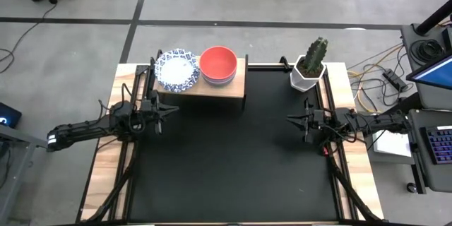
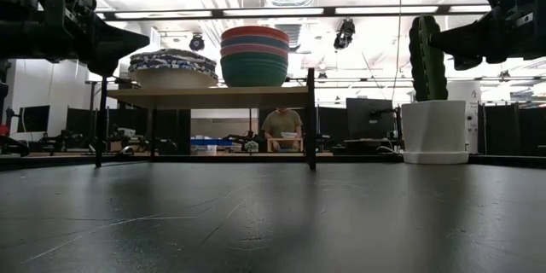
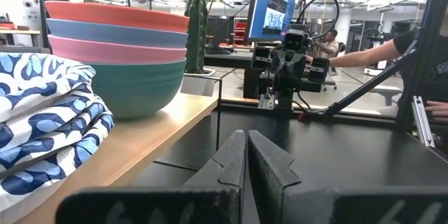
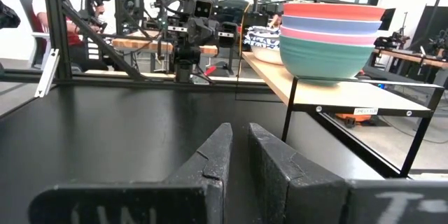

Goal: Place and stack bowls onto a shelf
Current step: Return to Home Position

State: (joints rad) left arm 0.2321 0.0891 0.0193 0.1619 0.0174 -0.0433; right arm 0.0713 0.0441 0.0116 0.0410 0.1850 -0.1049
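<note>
Two stacks of bowls stand on the wooden shelf [image 1: 212, 90] at the table's far left. The white blue-patterned stack [image 1: 177, 69] sits at the shelf's left end. Beside it is the plain stack [image 1: 217, 65]: green at the bottom, then pink, blue-grey and red on top [image 2: 254, 55]. My left gripper [image 1: 171, 111] hovers shut at the mat's left edge, just in front of the shelf. My right gripper [image 1: 291, 119] hovers shut at the mat's right edge, near the cactus pot. Neither touches anything.
A white hexagonal pot with a green cactus [image 1: 311, 65] stands at the far right corner of the black mat [image 1: 233, 162]. The shelf's black legs [image 2: 310, 119] stand on the mat's far edge. A seated person [image 2: 282, 126] shows in the room beyond.
</note>
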